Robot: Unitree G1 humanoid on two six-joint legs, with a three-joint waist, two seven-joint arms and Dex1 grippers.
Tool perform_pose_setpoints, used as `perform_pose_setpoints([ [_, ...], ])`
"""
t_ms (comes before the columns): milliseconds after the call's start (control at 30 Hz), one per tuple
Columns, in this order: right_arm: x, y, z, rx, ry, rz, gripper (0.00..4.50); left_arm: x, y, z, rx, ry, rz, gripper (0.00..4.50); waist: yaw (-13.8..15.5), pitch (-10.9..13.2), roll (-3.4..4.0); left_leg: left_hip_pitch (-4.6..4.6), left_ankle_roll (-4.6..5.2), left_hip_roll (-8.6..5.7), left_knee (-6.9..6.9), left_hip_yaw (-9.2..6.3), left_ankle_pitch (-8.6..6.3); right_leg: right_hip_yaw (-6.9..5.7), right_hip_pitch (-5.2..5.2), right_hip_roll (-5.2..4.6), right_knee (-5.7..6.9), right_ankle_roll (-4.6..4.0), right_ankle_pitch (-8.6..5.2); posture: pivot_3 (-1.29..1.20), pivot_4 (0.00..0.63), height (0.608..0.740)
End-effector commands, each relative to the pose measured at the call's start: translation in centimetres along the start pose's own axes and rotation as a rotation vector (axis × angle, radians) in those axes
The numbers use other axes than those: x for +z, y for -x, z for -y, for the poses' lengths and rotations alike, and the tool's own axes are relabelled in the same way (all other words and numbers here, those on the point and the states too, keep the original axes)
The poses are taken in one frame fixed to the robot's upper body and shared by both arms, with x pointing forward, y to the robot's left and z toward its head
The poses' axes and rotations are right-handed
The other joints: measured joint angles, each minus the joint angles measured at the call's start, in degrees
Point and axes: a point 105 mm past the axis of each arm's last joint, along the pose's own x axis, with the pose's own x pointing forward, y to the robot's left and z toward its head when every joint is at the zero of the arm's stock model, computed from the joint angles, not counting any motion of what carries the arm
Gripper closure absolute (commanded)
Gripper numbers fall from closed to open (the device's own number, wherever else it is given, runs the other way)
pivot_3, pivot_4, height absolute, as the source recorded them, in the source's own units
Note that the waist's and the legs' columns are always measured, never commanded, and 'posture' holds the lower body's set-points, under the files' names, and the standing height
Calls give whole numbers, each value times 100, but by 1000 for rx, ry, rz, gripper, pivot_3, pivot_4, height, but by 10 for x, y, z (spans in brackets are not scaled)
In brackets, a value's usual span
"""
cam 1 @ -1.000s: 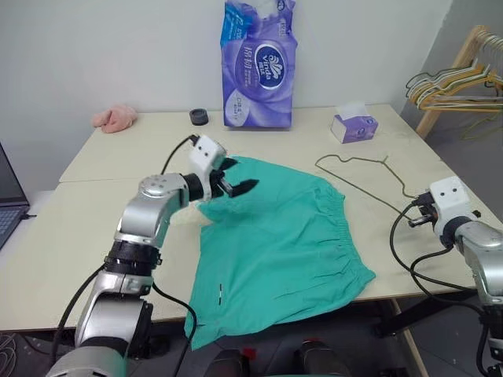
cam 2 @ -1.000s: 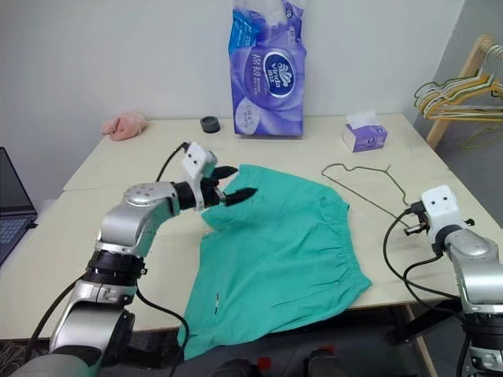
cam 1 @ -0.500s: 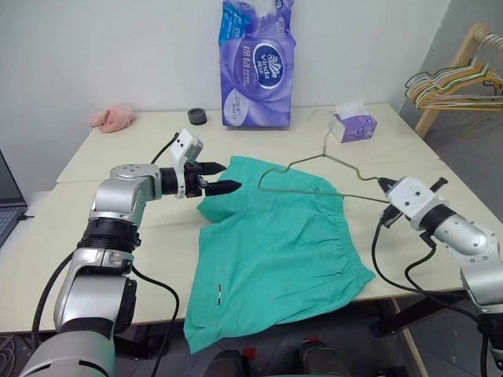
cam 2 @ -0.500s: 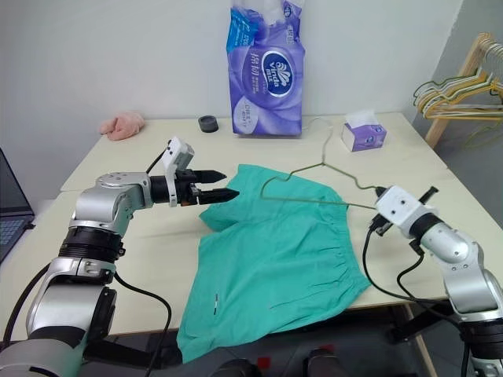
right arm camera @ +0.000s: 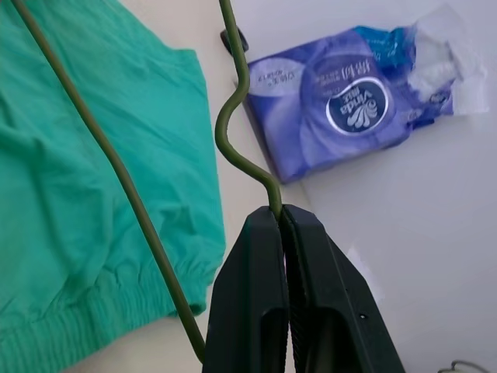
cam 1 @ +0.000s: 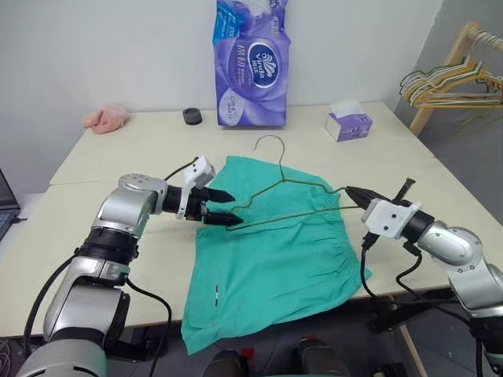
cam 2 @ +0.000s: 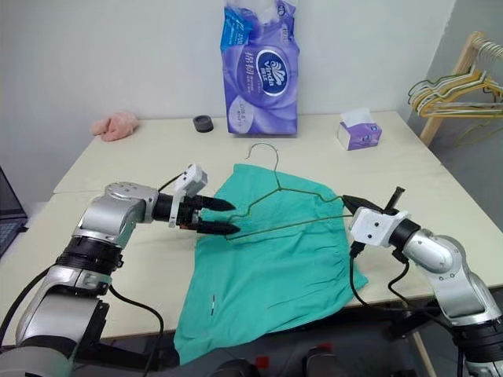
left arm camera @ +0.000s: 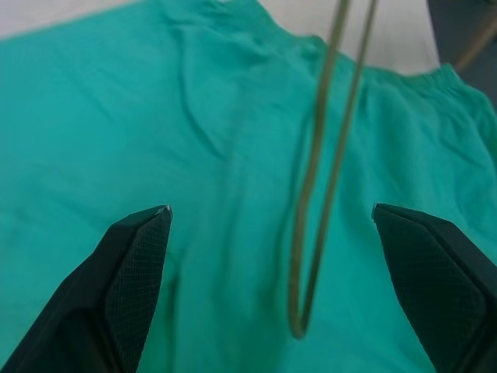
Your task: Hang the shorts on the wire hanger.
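Over the shorts [cam 1: 275, 251], the right claw [cam 1: 351, 192] pinches the wire hanger [cam 1: 287, 203].

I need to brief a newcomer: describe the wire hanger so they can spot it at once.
Start at the table, where the teal shorts are spread. Above them, the right gripper is shut on one end of the wire hanger, whose other end reaches the open left gripper. It is a single thin olive-gold triangle with a curved hook, unlike the bunch of hangers at the rack.
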Motion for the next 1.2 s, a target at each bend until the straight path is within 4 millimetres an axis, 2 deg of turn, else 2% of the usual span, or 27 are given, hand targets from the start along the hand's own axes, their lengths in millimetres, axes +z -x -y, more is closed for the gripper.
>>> perform_pose_setpoints([
  [33, 16, -3, 9, -22, 48, 63, 4490, 11, 8, 9, -40, -46, 4, 160, 1, 7, -9, 0, 0, 0, 0, -1, 0, 0, 0, 0, 0, 0, 0, -126, 69, 740],
  [167, 20, -5, 12, -31, 54, 84, 4490, -2, 9, 11, -43, -54, -50, 160, 3, 8, -8, 0, 0, -1, 0, 0, 0, 0, 0, 0, -2, 0, 0, -124, 69, 740],
  [367, 28, -7, 19, -60, 45, 113, 4490, -18, -1, 16, -53, -60, -90, 160, 5, 14, -11, 0, 0, 0, 0, -3, 0, 2, 0, -2, 1, -1, 0, -129, 70, 740],
  [600, 31, -7, 21, -70, 29, 119, 4490, -17, -6, 17, -54, -50, -67, 160, 6, 18, -11, 0, 0, 0, 1, -6, 0, 2, 1, -3, 1, -1, 1, -129, 70, 740],
  [733, 32, -6, 21, -71, 24, 119, 4500, -16, -7, 18, -64, -39, -50, 1009, 5, 19, -11, 0, 0, 0, 1, -5, 0, 1, 1, -3, 1, -2, 1, -129, 70, 740],
  [1100, 34, -6, 20, -75, 21, 134, 4500, -18, -13, 34, -142, -10, -26, 4476, 0, 19, -10, 1, 0, 0, 1, -5, 0, 1, 1, -3, 3, -2, 1, -135, 69, 740],
  [1200, 35, -6, 19, -72, 16, 142, 4500, -17, -15, 37, -162, 0, -12, 4476, 1, 19, -10, 1, 0, 0, 2, -5, 0, 2, 1, -3, 3, -2, 1, -135, 69, 740],
])
